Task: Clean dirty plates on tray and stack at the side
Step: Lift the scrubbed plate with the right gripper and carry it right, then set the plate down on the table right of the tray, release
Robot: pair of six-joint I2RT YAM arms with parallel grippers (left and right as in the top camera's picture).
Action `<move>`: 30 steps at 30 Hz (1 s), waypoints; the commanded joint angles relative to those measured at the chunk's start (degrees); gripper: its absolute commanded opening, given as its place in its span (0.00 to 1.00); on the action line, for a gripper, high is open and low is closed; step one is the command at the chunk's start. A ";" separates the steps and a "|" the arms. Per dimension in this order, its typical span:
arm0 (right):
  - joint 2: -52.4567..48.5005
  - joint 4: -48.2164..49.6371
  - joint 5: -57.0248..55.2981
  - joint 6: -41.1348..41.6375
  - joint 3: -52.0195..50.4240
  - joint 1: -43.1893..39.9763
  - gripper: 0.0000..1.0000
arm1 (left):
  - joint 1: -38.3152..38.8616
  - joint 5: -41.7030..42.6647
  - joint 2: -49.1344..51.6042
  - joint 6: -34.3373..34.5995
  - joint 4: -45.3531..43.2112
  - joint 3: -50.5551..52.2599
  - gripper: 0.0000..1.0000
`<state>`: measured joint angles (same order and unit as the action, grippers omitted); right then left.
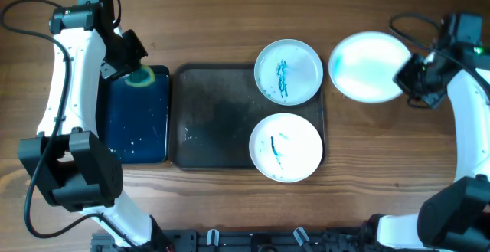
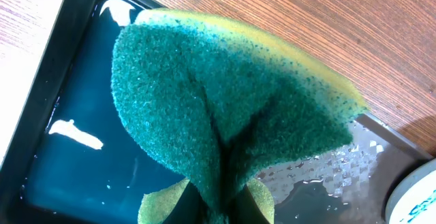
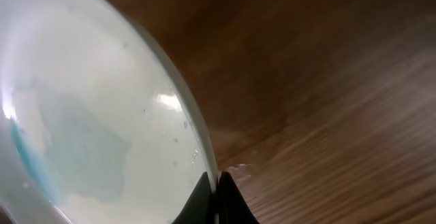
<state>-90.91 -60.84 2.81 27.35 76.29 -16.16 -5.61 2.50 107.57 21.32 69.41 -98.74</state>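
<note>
Left gripper (image 1: 135,69) is seen clamped on a green and yellow sponge (image 2: 225,115), which is folded between the fingers and held over the 12 o'clock end of the small black tray (image 1: 142,133) of blue water. At 3 o'clock from it, the large grey tray (image 1: 214,114) is laid with a far white plate (image 1: 288,71) and a near white plate (image 1: 285,147), both streaked blue, on its right half. Further toward 3 o'clock, off that tray, the pale blue plate (image 1: 367,64) is pinched at its 4 o'clock rim by the right gripper (image 1: 409,80).
</note>
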 commanded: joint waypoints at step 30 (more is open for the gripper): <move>5.92 1.53 17.55 -19.91 -13.46 11.65 0.37 | 0.22 0.70 -0.74 -0.04 0.24 -0.55 0.04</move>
<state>-85.43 -58.57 16.86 12.40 62.04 -9.85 -5.61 2.50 107.57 21.32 69.65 -98.74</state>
